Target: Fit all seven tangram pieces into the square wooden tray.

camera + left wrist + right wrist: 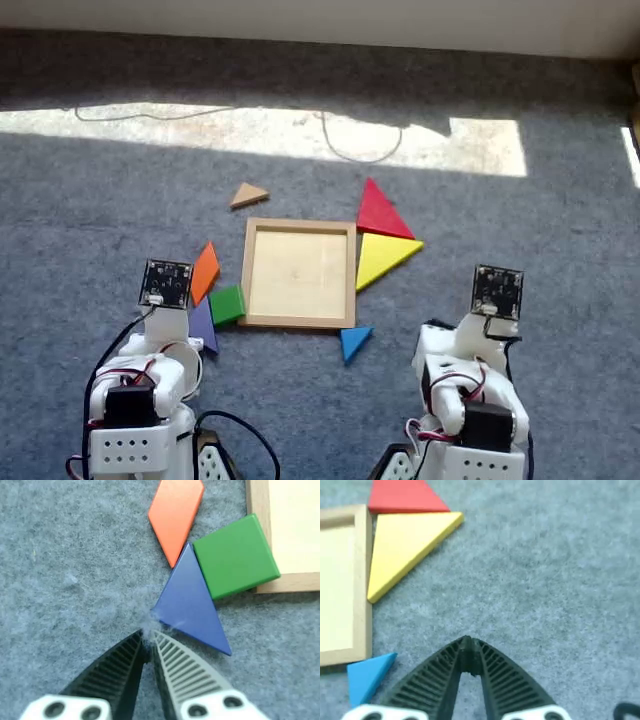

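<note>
The square wooden tray (248, 275) lies on the grey carpet with nothing in it. Left of it lie an orange parallelogram (204, 271), a green square (227, 304) and a purple-blue triangle (201, 324). A red triangle (381, 212) and a yellow triangle (382, 257) lie at its right side, a small blue triangle (354, 342) below its near right corner, a tan triangle (247, 195) beyond it. My left gripper (148, 639) is shut, its tips close to the purple-blue triangle (190, 602). My right gripper (469, 644) is shut over bare carpet, right of the blue triangle (366, 676).
Both arm bases (140, 420) (470, 410) stand at the near edge. A thin cable (350, 150) loops across the sunlit strip of carpet at the back. Open carpet stretches far left and far right of the pieces.
</note>
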`<state>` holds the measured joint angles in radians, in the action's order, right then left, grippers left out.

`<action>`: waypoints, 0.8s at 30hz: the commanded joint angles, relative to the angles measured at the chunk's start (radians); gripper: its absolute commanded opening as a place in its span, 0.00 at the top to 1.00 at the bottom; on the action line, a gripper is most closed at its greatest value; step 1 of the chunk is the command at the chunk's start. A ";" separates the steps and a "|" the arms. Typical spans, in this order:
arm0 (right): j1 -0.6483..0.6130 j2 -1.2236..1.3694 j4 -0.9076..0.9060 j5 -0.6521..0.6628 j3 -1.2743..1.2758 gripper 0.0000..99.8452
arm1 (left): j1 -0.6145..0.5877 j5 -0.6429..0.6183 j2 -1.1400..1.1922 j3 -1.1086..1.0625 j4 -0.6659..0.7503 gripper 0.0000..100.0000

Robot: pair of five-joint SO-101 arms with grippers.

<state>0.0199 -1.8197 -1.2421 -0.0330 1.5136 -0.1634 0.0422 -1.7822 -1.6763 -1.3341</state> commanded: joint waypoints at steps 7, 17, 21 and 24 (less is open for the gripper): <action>0.005 0.311 0.027 -0.035 -0.414 1.00 | -0.007 0.003 -0.039 -0.019 -0.005 0.99; -0.140 0.800 0.025 -0.287 -0.763 0.99 | -0.007 0.003 -0.039 -0.019 -0.005 0.99; -0.260 0.937 0.033 -0.387 -0.794 0.96 | -0.007 0.003 -0.039 -0.019 -0.005 0.99; -0.338 1.050 0.044 -0.485 -0.817 0.85 | -0.007 0.003 -0.039 -0.019 -0.005 0.99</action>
<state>-0.2409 -0.8715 -1.2359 -0.4350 0.7710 -0.1634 0.0422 -1.7822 -1.6763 -1.3341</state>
